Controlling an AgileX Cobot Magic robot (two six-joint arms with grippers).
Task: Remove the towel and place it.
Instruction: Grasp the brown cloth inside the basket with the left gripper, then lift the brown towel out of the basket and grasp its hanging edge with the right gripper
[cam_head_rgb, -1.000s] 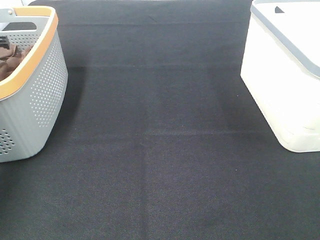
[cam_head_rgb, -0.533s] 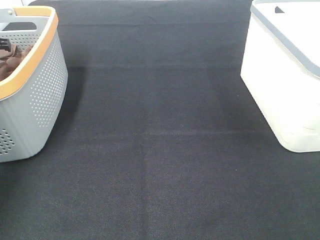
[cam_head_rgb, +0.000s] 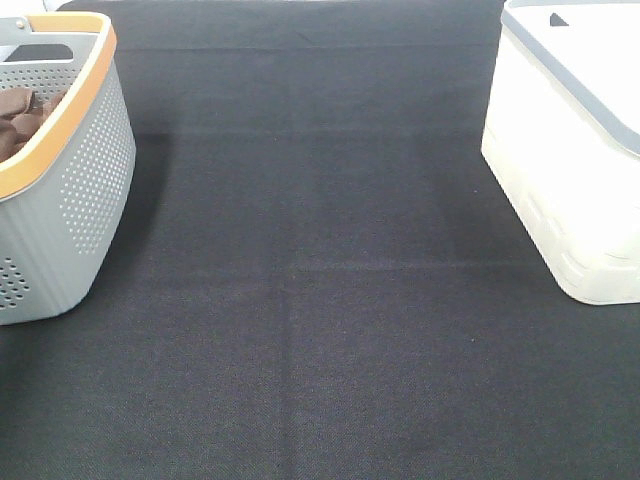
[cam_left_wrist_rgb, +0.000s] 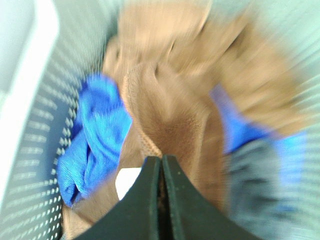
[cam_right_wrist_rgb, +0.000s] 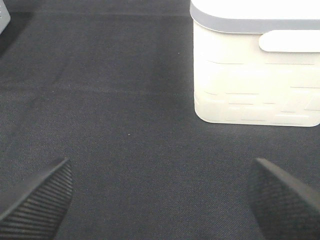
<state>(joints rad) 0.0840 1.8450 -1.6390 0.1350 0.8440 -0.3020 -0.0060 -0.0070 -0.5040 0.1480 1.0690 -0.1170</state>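
Observation:
The rust-brown towel (cam_left_wrist_rgb: 172, 117) lies bunched in the grey basket (cam_head_rgb: 75, 190), its small white tag (cam_left_wrist_rgb: 127, 181) showing close to my left gripper. My left gripper (cam_left_wrist_rgb: 161, 167) has its fingers pressed together on a fold of the towel; this view is blurred by motion. In the exterior high view only some brown cloth (cam_head_rgb: 20, 112) shows over the basket's orange rim, and neither gripper shows there. My right gripper (cam_right_wrist_rgb: 160, 200) is open and empty above the black mat, left of the white bin (cam_right_wrist_rgb: 255, 75).
Blue cloths (cam_left_wrist_rgb: 95, 142) and a grey cloth (cam_left_wrist_rgb: 255, 190) lie in the basket around the towel. The white lidded bin (cam_head_rgb: 570, 150) stands at the right of the black mat (cam_head_rgb: 320, 300). The basket's perforated wall (cam_left_wrist_rgb: 35, 165) is close beside my left gripper.
The dark gripper part seen at the basket's far left edge in the exterior high view has gone out of sight. The brown cloth there has shifted slightly.

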